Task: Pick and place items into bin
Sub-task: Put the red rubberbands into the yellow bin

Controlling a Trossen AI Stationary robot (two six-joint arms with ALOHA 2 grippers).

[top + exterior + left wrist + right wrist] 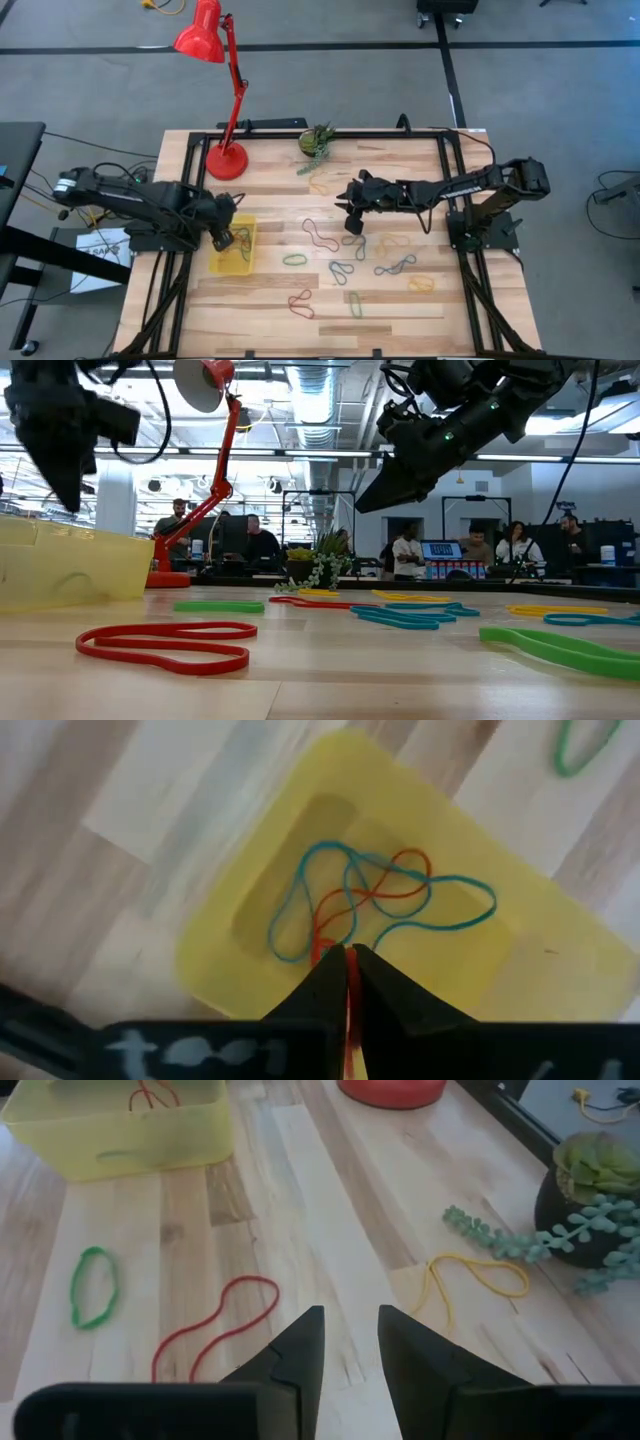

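My left gripper (348,965), closed on a red band (330,915), hangs above the bin (250,870), which holds a blue band (440,905). My right gripper (350,1345) hovers empty, fingers parted. Many loops (320,235) beside the bin remain. The red band's pinched end is hidden.

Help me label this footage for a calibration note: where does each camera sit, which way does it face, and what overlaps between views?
High: overhead, straight down on the table; both arms show.
Low: table height, level toward the room; both arms hang in from above.
Left wrist: above the bin, left gripper shut on a red band.
Right wrist: looks across the table past the open right gripper.
Shared: the red lamp base shows in the high, low and right wrist views.
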